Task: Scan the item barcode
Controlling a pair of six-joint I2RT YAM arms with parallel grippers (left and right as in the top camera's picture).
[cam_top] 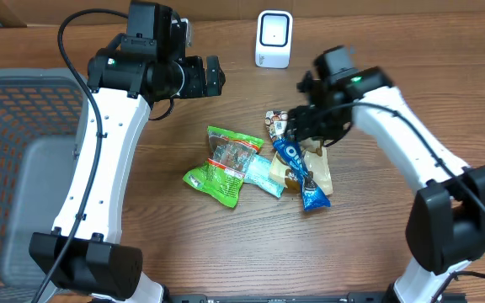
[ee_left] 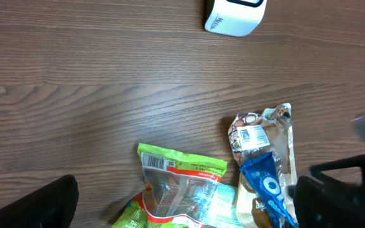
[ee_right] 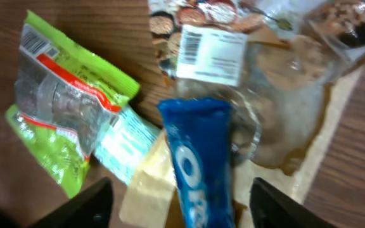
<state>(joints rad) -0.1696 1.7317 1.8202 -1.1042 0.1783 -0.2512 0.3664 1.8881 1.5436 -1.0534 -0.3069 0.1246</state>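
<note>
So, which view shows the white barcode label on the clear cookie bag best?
Right wrist: the label is large, its bars visible. Left wrist shows it small; overhead, barely a speck.

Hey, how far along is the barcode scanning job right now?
Done: nothing that shows. The snack packs lie piled on the table, apart from the scanner. In hand: the right gripper hangs open over the Oreo pack, gripping nothing; the left gripper is open and empty. Left: grasp a pack and present its barcode to the scanner.
</note>
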